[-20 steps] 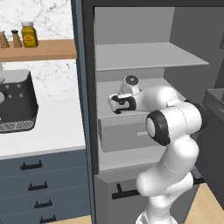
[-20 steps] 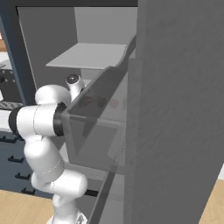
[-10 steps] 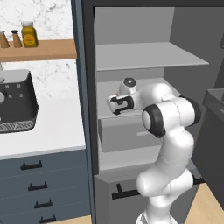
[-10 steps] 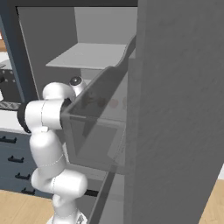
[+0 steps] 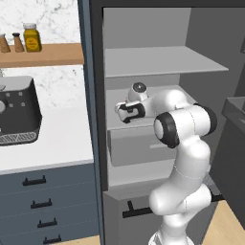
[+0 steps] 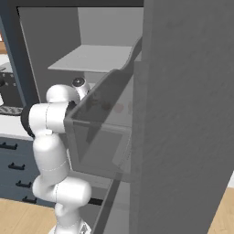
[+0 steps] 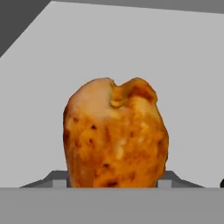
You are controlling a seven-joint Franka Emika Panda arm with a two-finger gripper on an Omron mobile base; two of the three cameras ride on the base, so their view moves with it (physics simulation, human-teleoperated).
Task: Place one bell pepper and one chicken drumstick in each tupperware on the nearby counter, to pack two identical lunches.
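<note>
We see the gripper [image 5: 125,113] reaching into the open fridge [image 5: 158,72], low over a pale shelf [image 7: 131,48]. The hand view puts the chicken drumstick [image 7: 116,133] right at the fingers, filling the gap, long axis running up the frame, notched fat end up. We cannot tell if the jaws are clamped on it. Left base view adds the counter [image 5: 52,139], a dark appliance [image 5: 16,112] and jars [image 5: 31,37] on a wooden ledge. Right base view looks through a translucent door bin [image 6: 103,132] partly masking the arm.
</note>
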